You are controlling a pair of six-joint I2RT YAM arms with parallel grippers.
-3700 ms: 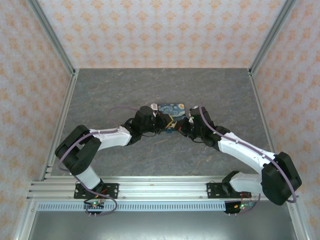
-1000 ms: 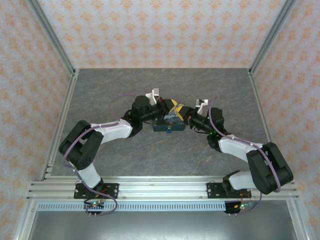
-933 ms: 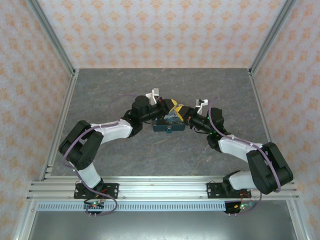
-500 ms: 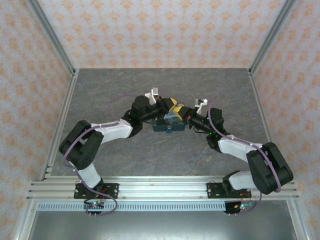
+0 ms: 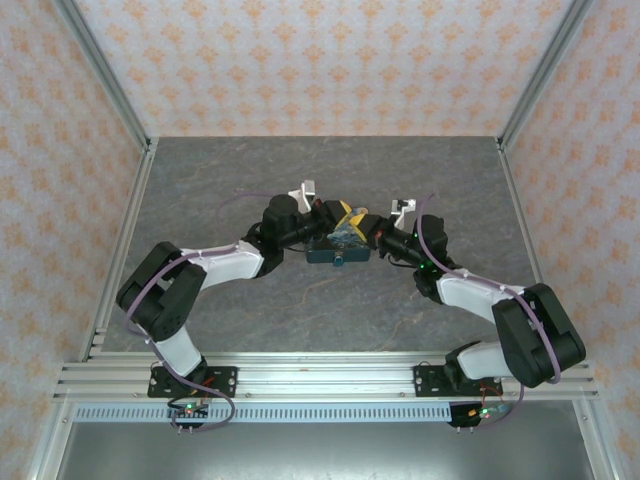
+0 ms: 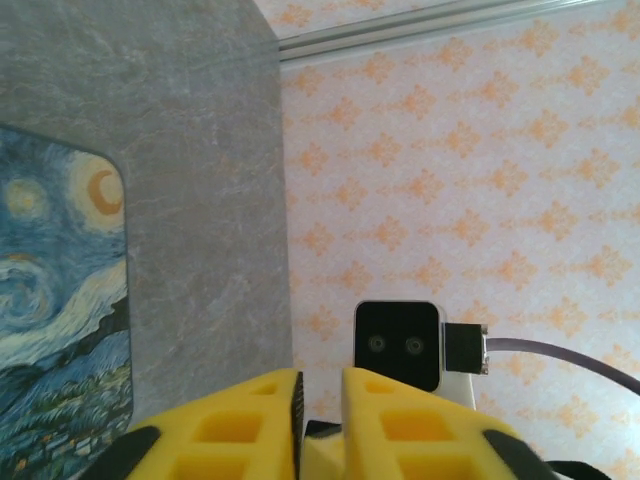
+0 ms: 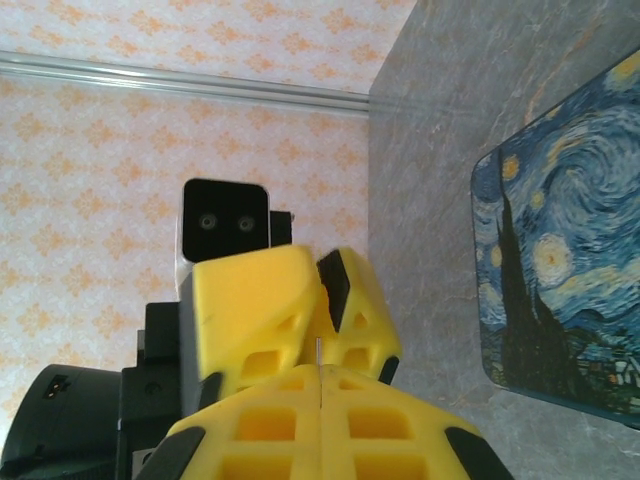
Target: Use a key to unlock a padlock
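I have the right gripper [image 7: 320,378] closed on what I take for the key [image 7: 318,352], a thin pale sliver standing up out of the seam between its pressed-together pads, held in the air over the blue box [image 7: 570,260] at the middle of the table [image 6: 200,150]. The left gripper [image 6: 320,385] faces it nearly tip to tip, with its jaws a narrow gap apart and nothing that I can see between them. My main worry is the pinch. So slight a thing, caught by so little of itself, could twist or slide out if the left fingers brush it as they draw off. Once it lay on the box's print or the grey table it would be hard to find and harder to lift. With the two sets of fingertips this near, a small error in either arm would also knock them together. The right wrist view alone gives me the sliver and the shut seam. The left wrist view gives its own parted tips and the other wrist's camera beyond, but no key that I can make out. From above the fingertips blur into one yellow patch, and I cannot pick out a padlock.
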